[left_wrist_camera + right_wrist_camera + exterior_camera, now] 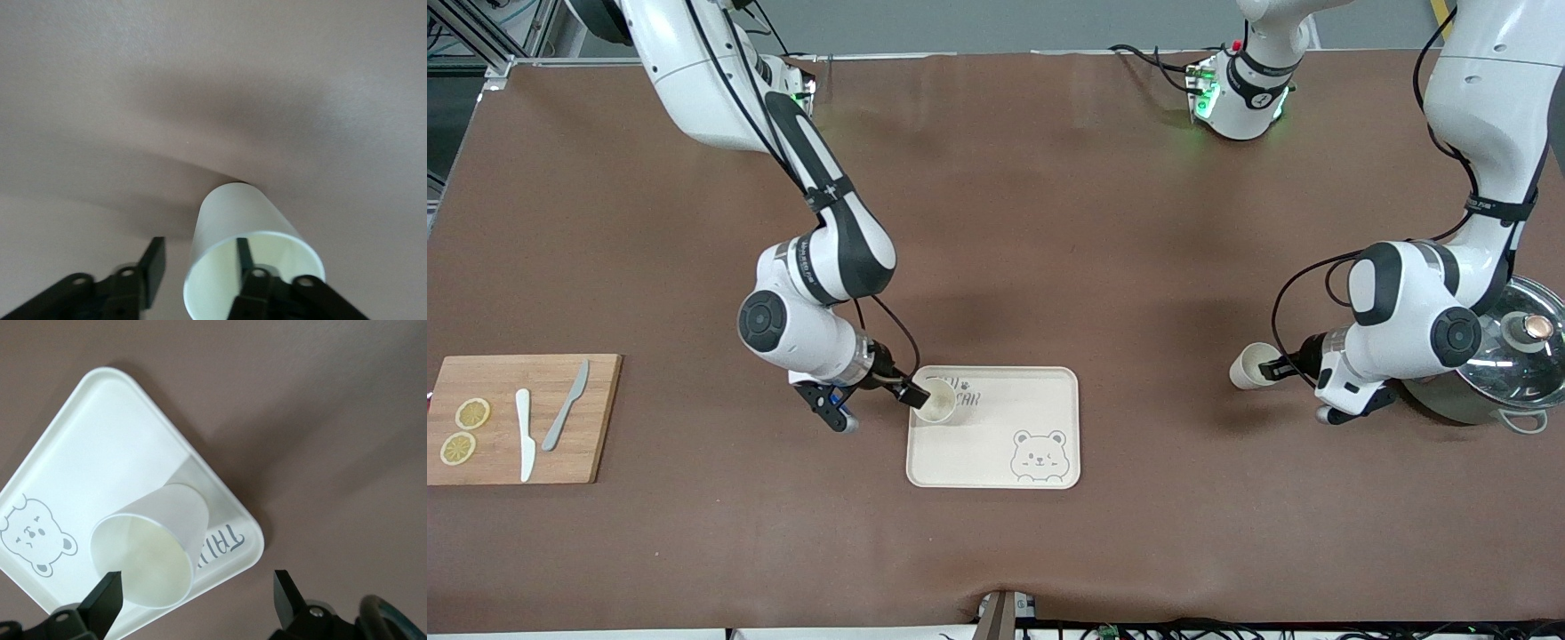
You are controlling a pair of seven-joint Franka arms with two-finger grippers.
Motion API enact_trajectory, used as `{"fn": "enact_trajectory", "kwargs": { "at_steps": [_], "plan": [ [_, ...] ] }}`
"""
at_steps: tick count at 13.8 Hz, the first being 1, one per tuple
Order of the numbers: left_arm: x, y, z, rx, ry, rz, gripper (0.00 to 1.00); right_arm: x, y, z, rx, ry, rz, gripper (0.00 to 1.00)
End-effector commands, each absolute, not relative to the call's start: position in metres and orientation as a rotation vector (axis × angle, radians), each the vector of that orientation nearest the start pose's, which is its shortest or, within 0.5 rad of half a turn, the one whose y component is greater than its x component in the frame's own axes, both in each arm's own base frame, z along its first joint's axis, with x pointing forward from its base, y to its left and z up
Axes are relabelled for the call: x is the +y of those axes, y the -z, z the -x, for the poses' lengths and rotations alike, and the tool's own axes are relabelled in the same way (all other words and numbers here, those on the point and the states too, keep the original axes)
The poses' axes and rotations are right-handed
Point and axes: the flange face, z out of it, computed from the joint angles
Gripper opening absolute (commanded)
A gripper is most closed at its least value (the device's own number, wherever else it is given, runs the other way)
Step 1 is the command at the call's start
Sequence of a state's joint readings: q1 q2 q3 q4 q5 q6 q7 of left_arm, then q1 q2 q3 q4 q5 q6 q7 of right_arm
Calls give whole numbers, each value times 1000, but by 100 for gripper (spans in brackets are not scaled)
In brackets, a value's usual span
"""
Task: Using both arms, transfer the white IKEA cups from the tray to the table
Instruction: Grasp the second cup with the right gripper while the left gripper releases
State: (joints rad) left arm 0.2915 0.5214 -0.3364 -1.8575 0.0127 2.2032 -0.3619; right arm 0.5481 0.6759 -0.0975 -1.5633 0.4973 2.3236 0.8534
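One white cup [936, 404] stands on the bear-printed tray [996, 436], in the corner toward the right arm's end. My right gripper [920, 394] is wide open just over it. In the right wrist view the cup [153, 527] rests on the tray [100, 440] close to one finger [107, 597]; the gripper [197, 587] holds nothing. The second white cup [1249, 364] is on the bare table toward the left arm's end, upright. My left gripper [1280, 365] is at its rim. In the left wrist view the gripper [199, 257] has one finger [243, 253] inside the cup [233, 213] and one outside, with a gap.
A grey-green pot with a glass lid [1507, 356] stands close beside the left arm's wrist. A wooden cutting board [596, 418] with lemon slices and two knives lies at the right arm's end of the table.
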Motion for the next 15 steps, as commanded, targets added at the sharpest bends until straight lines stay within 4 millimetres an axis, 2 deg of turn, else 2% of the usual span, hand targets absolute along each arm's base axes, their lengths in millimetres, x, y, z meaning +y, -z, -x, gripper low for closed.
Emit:
{"fn": "enact_trajectory", "kwargs": {
  "at_steps": [1,4,5,7,8,10,12,13,14,15],
  "plan": [
    [-12,-299,-618,-531,-259,3202,100,346,-252,-635,975,-157,2652,72],
    [-9,-355,-621,-514,-205,3183,100,346,-251,-634,938,-124,2697,7],
    [-6,-375,-621,-499,-191,3179,100,347,-251,-634,932,-120,2703,0],
    [7,-406,-619,-461,-205,3173,100,343,-252,-636,928,-118,2706,0],
    [21,-423,-620,-431,-191,3178,100,341,-259,-640,929,-115,2699,0],
    [31,-452,-616,-371,-186,3180,100,337,-275,-647,925,-135,2698,0],
    [47,-481,-609,-395,-182,3166,100,325,-307,-660,918,-218,2705,0],
    [49,-503,-605,-401,-165,3159,100,316,-331,-665,909,-264,2707,0],
    [50,-520,-603,-403,-160,3155,100,306,-347,-666,900,-318,2718,0],
    [52,-534,-600,-403,-160,3146,100,288,-368,-665,882,-339,2735,0]
  ]
}}
